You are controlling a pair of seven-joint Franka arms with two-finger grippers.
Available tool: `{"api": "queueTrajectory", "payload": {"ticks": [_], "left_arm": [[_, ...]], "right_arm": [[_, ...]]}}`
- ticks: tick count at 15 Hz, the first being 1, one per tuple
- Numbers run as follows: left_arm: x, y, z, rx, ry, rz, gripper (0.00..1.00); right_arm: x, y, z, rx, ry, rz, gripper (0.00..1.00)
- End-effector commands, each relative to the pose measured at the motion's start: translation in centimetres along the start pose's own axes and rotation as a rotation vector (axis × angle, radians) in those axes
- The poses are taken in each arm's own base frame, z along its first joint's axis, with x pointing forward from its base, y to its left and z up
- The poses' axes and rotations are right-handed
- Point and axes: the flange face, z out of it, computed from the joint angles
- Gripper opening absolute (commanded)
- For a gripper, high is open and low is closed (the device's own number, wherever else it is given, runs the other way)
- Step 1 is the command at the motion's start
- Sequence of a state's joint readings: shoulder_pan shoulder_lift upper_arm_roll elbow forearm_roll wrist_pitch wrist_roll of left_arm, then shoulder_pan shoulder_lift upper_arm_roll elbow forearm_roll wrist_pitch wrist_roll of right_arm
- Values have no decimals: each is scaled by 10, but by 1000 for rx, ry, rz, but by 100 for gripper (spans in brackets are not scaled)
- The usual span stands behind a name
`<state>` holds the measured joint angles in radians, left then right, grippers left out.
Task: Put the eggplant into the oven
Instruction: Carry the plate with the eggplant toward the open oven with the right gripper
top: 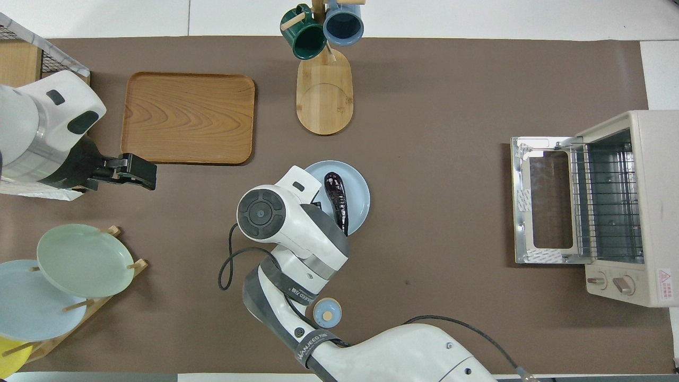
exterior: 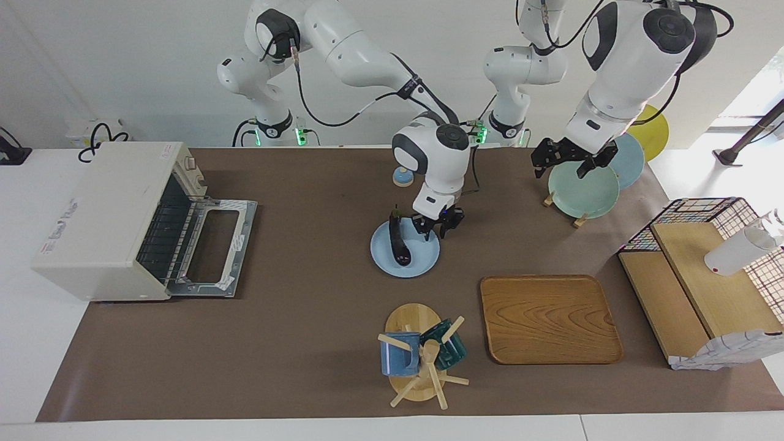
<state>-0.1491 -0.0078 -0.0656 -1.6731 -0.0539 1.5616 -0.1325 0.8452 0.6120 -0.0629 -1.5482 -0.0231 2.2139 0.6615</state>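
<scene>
A wide stretch of bare brown table is lying open between the blue plate at mid-table and the oven, which is standing at the right arm's end with its glass door dropped flat onto the tabletop and the wire rack showing. The right arm is bending steeply down over the plate, its right gripper hanging just above the plate's rim nearest the robots, fingers drawn partly together and gripping nothing. The eggplant is lying lengthwise on the plate, close beside that gripper on the oven's side, not touched. The left arm is waiting, its left gripper spread open over bare table near the wooden tray.
</scene>
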Motion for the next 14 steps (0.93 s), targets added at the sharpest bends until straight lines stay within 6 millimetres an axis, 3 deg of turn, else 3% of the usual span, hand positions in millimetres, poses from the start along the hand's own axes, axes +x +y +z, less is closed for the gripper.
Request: {"api": "queueTrajectory", "payload": {"ticks": [1, 2, 4, 7, 9, 12, 14], "left_arm": [[3, -4, -4, -18, 9, 8, 100], [2, -4, -4, -15, 9, 9, 100], [3, -4, -7, -14, 12, 10, 100], [2, -4, -7, -14, 6, 10, 100], [0, -4, -8, -12, 5, 10, 100], [-9, -5, -13, -11, 2, 10, 100], [-13, -10, -12, -10, -4, 1, 100]], "right_arm": [[-13, 10, 13, 20, 35, -7, 8], [-15, 11, 15, 17, 34, -11, 0], [-7, 15, 3, -34, 29, -84, 0], [21, 28, -46, -185, 1, -158, 0], [26, 55, -70, -245, -51, -129, 0], [40, 168, -107, -280, -140, 4, 0], [17, 222, -113, -283, -192, 23, 0]]}}
